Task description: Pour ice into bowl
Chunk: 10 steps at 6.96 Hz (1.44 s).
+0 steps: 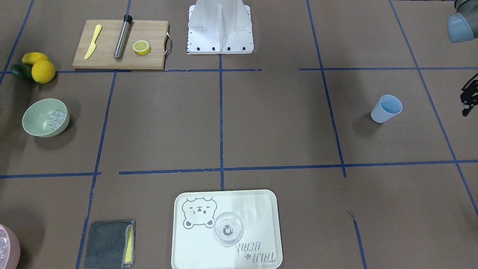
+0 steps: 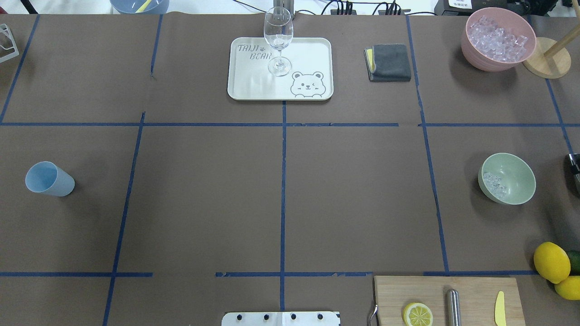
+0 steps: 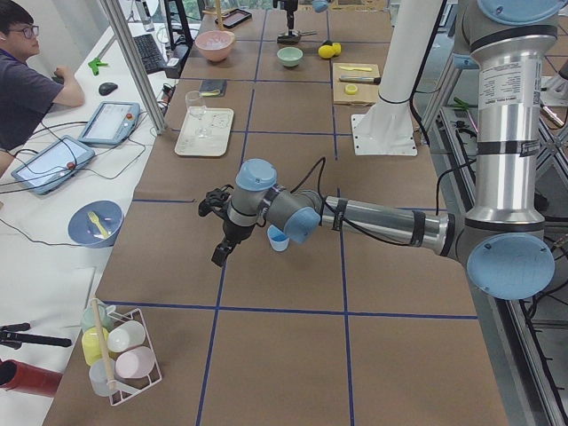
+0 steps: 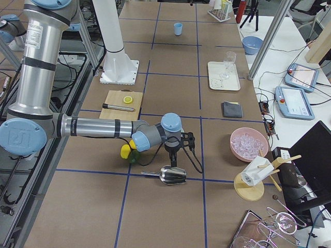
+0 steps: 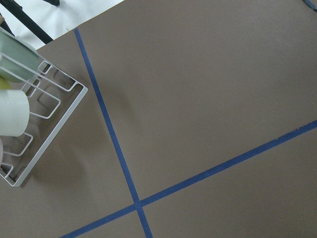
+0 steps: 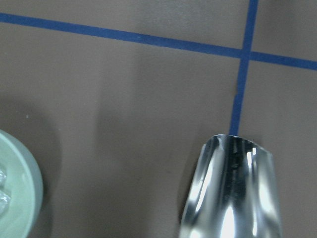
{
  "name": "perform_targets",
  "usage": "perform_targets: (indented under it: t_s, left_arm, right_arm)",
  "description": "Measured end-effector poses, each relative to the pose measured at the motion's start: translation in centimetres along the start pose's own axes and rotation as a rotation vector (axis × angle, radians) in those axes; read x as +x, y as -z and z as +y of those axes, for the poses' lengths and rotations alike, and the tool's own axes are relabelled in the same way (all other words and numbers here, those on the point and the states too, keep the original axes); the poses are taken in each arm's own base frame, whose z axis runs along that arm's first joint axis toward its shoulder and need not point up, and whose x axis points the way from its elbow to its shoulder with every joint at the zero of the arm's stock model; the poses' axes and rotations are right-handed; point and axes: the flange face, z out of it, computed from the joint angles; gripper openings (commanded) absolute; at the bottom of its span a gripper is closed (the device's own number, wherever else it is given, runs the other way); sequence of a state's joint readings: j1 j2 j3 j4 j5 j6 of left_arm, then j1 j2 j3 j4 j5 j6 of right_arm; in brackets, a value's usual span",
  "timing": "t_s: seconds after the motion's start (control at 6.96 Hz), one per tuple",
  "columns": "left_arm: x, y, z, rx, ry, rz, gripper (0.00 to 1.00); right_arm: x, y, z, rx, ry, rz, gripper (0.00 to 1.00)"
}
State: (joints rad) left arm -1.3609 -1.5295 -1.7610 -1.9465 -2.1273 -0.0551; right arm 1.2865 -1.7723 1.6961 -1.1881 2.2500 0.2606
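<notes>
The sage-green bowl (image 1: pixel 39 120) stands on the table and holds a small heap of clear ice (image 1: pixel 56 118) against one side. It also shows in the overhead view (image 2: pixel 514 181), with the ice (image 2: pixel 495 183). In the right wrist view its rim (image 6: pixel 22 191) is at the left edge and a shiny metal scoop (image 6: pixel 233 191) is at the lower right. In the exterior right view my right gripper (image 4: pixel 177 157) hangs just above the scoop (image 4: pixel 173 175). My left gripper (image 1: pixel 468 99) is in the exterior left view, beside the blue cup (image 1: pixel 386 108). Both grippers are open.
A pink container (image 2: pixel 498 38) full of ice stands at the far right. There are lemons (image 2: pixel 551 261), a cutting board (image 2: pixel 448 301) with half a lemon, a tray (image 2: pixel 253 88) with a wine glass (image 2: pixel 278 40), a grey cloth (image 2: pixel 389 62) and a cup rack (image 5: pixel 29 114).
</notes>
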Motion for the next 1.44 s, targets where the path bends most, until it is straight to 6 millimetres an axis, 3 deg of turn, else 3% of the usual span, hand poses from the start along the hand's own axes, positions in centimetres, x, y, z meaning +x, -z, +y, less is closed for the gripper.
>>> perform_targets:
  t_s: [0.29,0.57,0.86,1.44]
  left_arm:
    - [-3.4,1.6,0.2,-0.086,0.019,0.021,1.00]
    - [-6.1,1.5,2.5,-0.169,0.114,0.112,1.00]
    - [-7.3,0.3,5.0,-0.204,0.199,0.206,1.00]
    - [-8.1,0.3,6.1,-0.210,0.236,0.213,1.00]
  right_arm:
    - [4.1,3.5,-0.9,-0.029,0.026,-0.015,1.00]
    - [6.4,5.4,0.0,-0.018,-0.025,-0.095,1.00]
    - [7.2,6.1,0.1,0.000,-0.045,-0.105,1.00]
    - [7.4,6.3,-0.4,0.003,-0.058,-0.092,1.00]
